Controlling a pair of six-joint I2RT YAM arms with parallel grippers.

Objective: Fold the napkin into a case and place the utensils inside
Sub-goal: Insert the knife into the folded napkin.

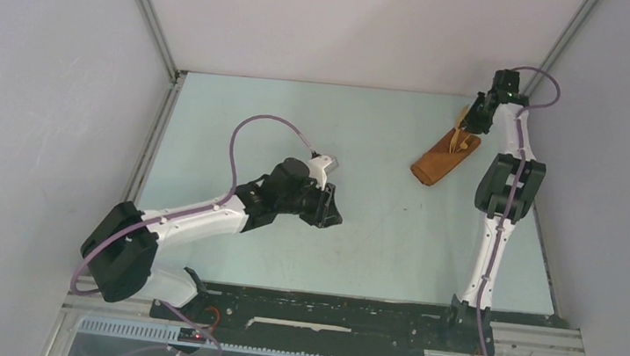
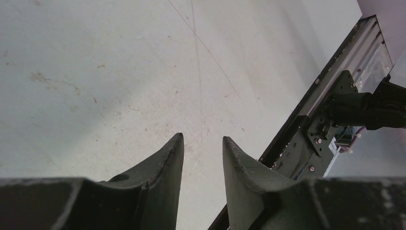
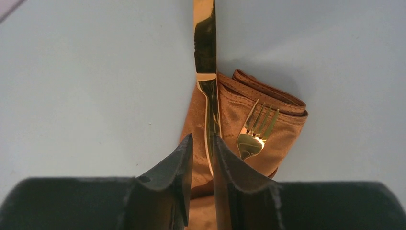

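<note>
The napkin is folded into a narrow rust-orange case (image 1: 438, 163) lying at the far right of the table; it also shows in the right wrist view (image 3: 282, 129). A shiny golden fork (image 3: 256, 132) sticks out of a fold, its head resting on the cloth. My right gripper (image 3: 203, 138) is at the case's far end (image 1: 477, 115), jaws nearly together above a golden knife (image 3: 205, 52). The knife's blade points past the case's end and its handle lies over the cloth. My left gripper (image 2: 202, 139) is open and empty over bare table near the middle (image 1: 329, 208).
The pale table (image 1: 359, 227) is walled in by white panels at the back and both sides. The black base rail (image 2: 306, 139) with the arm mounts runs along the near edge. The right wall stands close behind my right arm (image 1: 505, 189).
</note>
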